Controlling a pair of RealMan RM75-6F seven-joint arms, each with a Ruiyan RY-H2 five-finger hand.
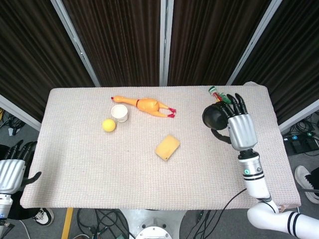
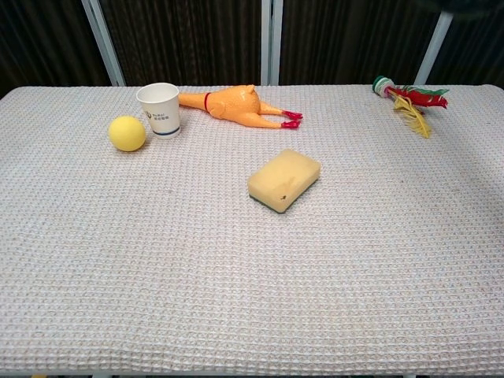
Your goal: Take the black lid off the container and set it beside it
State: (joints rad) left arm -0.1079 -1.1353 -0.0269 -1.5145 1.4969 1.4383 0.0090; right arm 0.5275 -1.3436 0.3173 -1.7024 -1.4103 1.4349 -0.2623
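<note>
My right hand [image 1: 238,127] is raised over the right side of the table and grips a round black object [image 1: 213,116], which looks like the lid. Its fingers reach over the top of the object and the thumb curls beneath. Whether a container body hangs under the black object I cannot tell. The chest view shows neither this hand nor the black object. My left hand [image 1: 11,172] hangs off the table's front left corner, fingers apart and holding nothing.
A white paper cup [image 2: 159,109] stands open at the far left beside a yellow ball [image 2: 127,133] and a rubber chicken [image 2: 236,105]. A yellow sponge [image 2: 284,180] lies mid-table. A red-green feather toy [image 2: 409,96] lies at the far right.
</note>
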